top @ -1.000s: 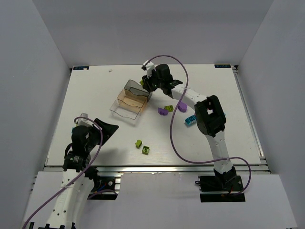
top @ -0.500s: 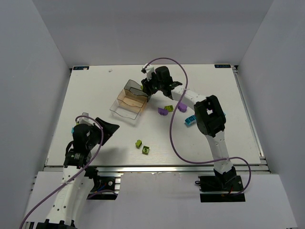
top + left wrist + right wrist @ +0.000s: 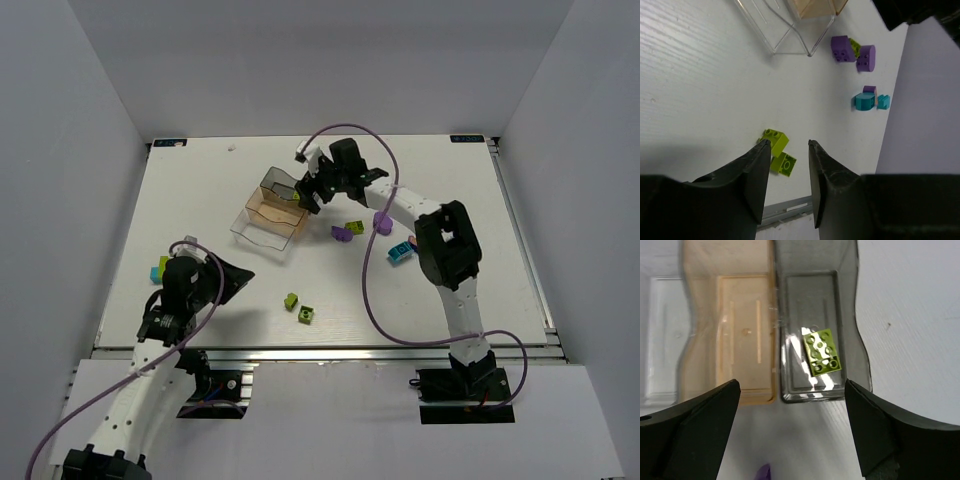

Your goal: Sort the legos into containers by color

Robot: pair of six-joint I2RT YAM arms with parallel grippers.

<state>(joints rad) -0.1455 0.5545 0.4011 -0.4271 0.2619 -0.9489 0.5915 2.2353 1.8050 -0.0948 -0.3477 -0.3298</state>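
Right claw point(image 3: 791, 383), wide apart, empty, over lime green brick point(image 3: 822, 351) in smoky grey tray point(image 3: 805, 295); left claw point(image 3: 789, 145) narrowly apart, empty.

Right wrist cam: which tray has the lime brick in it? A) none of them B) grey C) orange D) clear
B: the lime brick lies flat on the floor of the grey tray, while the orange tray and clear tray beside it hold no bricks.
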